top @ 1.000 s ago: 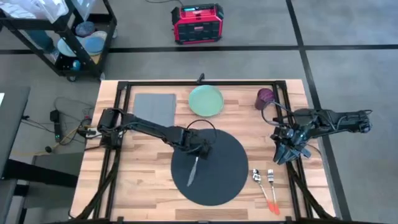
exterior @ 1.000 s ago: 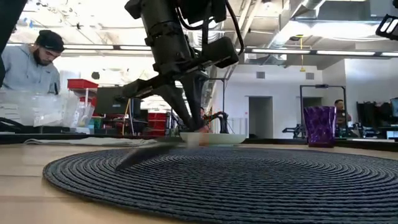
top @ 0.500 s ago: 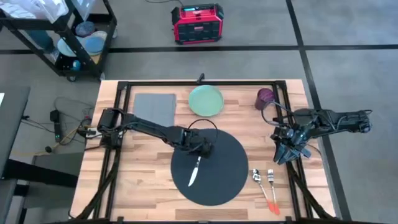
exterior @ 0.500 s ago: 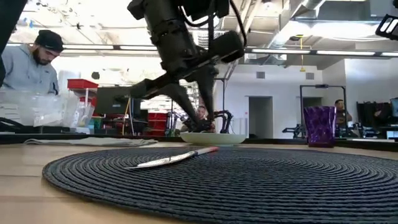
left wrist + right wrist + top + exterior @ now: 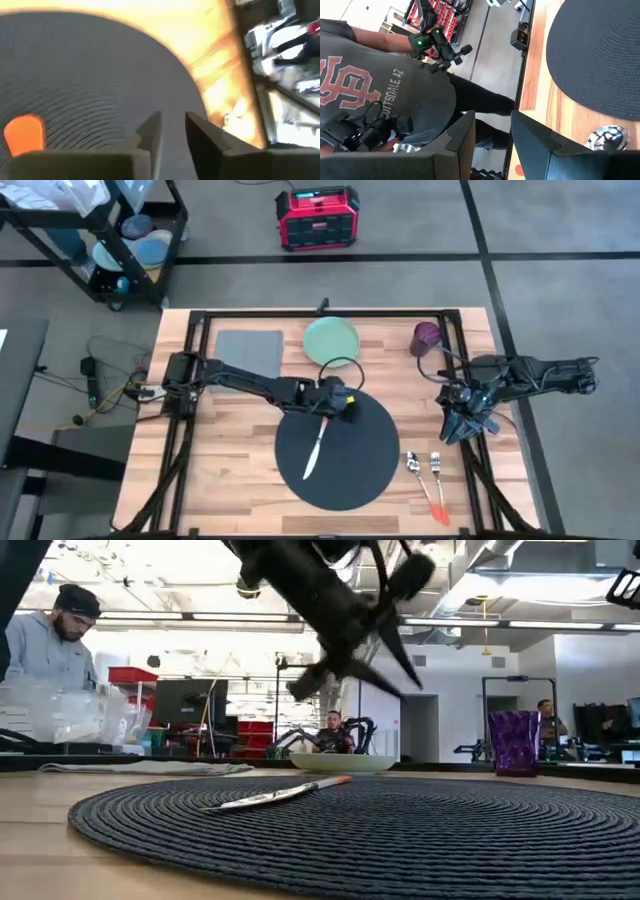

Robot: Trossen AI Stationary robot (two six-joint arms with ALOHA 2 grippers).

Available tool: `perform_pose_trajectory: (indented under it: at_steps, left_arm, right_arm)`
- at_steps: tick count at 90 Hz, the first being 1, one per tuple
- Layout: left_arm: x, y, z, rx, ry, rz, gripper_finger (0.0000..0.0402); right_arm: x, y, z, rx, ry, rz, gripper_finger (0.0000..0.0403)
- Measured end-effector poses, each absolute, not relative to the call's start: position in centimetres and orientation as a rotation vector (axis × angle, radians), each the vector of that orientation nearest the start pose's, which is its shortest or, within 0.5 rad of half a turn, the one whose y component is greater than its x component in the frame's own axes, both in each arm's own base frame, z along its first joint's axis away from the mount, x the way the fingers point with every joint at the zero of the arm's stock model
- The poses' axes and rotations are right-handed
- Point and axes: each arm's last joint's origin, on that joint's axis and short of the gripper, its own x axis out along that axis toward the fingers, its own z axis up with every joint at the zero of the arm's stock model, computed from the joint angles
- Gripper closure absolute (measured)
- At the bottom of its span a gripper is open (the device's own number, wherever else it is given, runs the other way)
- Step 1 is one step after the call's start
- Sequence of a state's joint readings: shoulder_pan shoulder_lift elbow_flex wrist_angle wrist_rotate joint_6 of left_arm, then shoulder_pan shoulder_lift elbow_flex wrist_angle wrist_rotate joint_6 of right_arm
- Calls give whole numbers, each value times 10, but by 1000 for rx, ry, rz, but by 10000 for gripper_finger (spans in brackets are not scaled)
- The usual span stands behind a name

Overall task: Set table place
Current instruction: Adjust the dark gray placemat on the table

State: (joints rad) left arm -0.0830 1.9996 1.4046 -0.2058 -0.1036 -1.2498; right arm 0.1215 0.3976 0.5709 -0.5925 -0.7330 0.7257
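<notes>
While the knife (image 5: 315, 448) lies flat on the round dark placemat (image 5: 370, 470) near the middle of the wooden surface (image 5: 230, 470), the left end effector (image 5: 345, 406) hangs above the mat's far edge, holding nothing. In the left wrist view its two fingers (image 5: 150, 135) stand slightly apart with the mat's weave beyond them. The knife looks placed, so the step in hand seems to be fetching the next item. The pale green plate (image 5: 331, 342) sits just beyond the mat on the bare wood, and the left arm is nearest to it. The next move likely calls for gripping the plate's rim and setting it on the mat. The right end effector (image 5: 462, 423) waits at the surface's right side, fingers spread, near the spoon (image 5: 412, 465) and fork (image 5: 437, 470).
</notes>
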Motion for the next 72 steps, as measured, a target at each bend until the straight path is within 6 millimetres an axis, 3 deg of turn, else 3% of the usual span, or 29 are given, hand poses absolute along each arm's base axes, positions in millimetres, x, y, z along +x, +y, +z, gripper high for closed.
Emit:
perform_pose_trajectory:
  at_steps: [12, 23, 38, 44, 72]
  left_arm:
    - [463, -48, 163, -1116, 794, 206, 394]
    - [492, -71, 174, -1035, 894, 17, 399]
    - [493, -62, 225, -706, 950, 200, 400]
    - [490, -58, 236, -622, 967, 248, 401]
    - [480, -90, 219, -599, 1060, 223, 401]
  right_arm:
    - [86, 30, 270, 802, 710, 656, 290]
    - [87, 29, 271, 792, 686, 626, 290]
    - [88, 28, 269, 747, 663, 586, 290]
    - [88, 27, 269, 741, 655, 573, 290]
    - [86, 25, 264, 744, 700, 545, 290]
